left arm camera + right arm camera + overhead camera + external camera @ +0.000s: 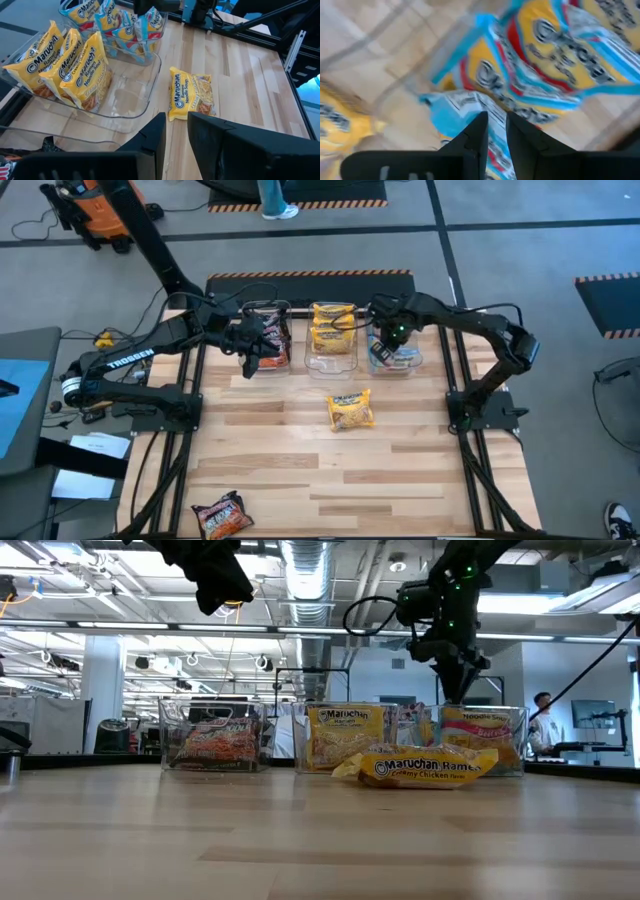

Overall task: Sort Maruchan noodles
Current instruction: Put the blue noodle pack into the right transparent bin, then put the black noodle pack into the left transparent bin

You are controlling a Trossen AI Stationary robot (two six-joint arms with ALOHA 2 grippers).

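Three clear tubs stand in a row at the table's far side. The left tub [288, 330] holds dark Maruchan noodle packets [212, 743], the middle tub [333, 362] yellow ones [60, 60], the right tub [412, 365] blue ones [560, 65]. A loose yellow packet [351, 410] lies flat on the table in front of the middle tub. A dark packet [222, 515] lies at the near left edge. My left gripper [176, 127] hovers over the left tub, its fingers a narrow gap apart and empty. My right gripper [496, 125] points down over the blue packets, likewise narrowly open and empty.
Bare wooden table lies between the tubs and the near edge. Black frame rails [470, 460] run along both sides. A person [541, 725] stands in the room behind, at the right.
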